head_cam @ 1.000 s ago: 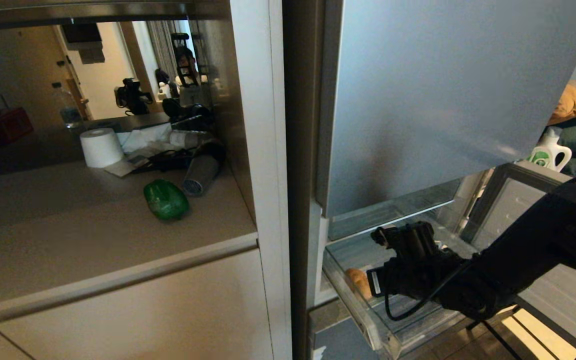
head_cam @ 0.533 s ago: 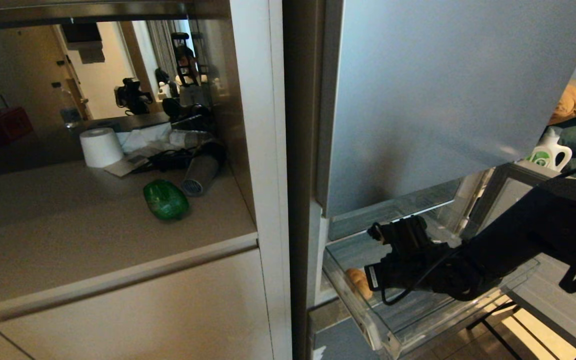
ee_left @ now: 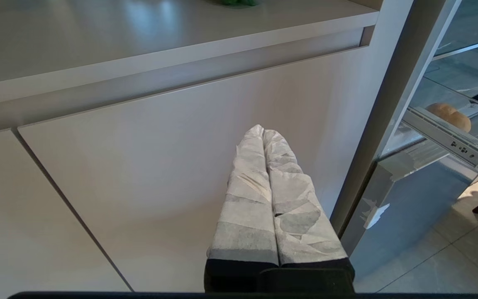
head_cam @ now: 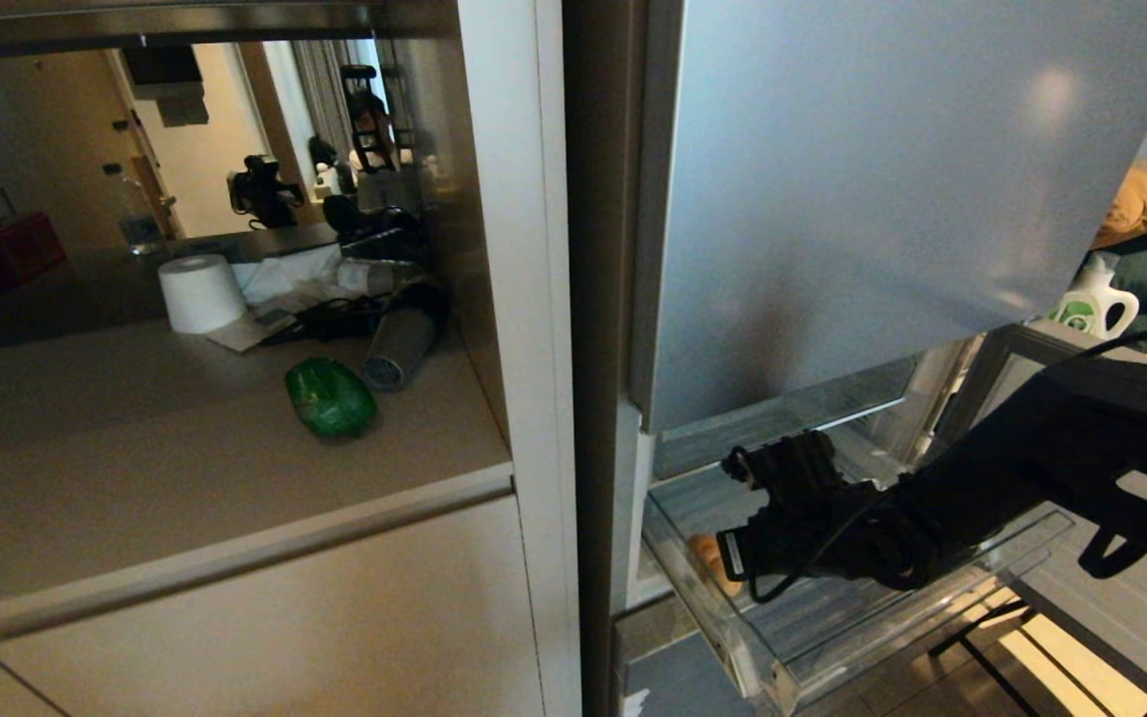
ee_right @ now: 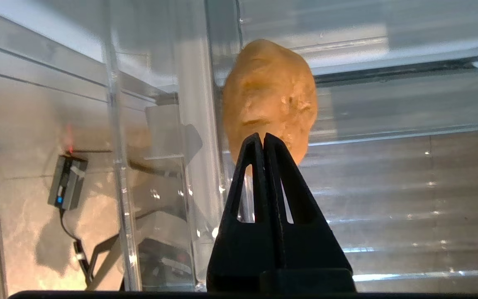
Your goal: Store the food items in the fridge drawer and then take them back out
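Right arm down in the open fridge drawer, jaws shut tight on nothing.

The beige surface carries the bell pepper, far off from the right gripper; a paper roll stands behind it. The potato lies in the fridge drawer just ahead of the closed jaws, not gripped. Since a second ago, the right arm has pushed deeper toward the potato. The left gripper, jaws pressed together and empty, faces the cabinet door.
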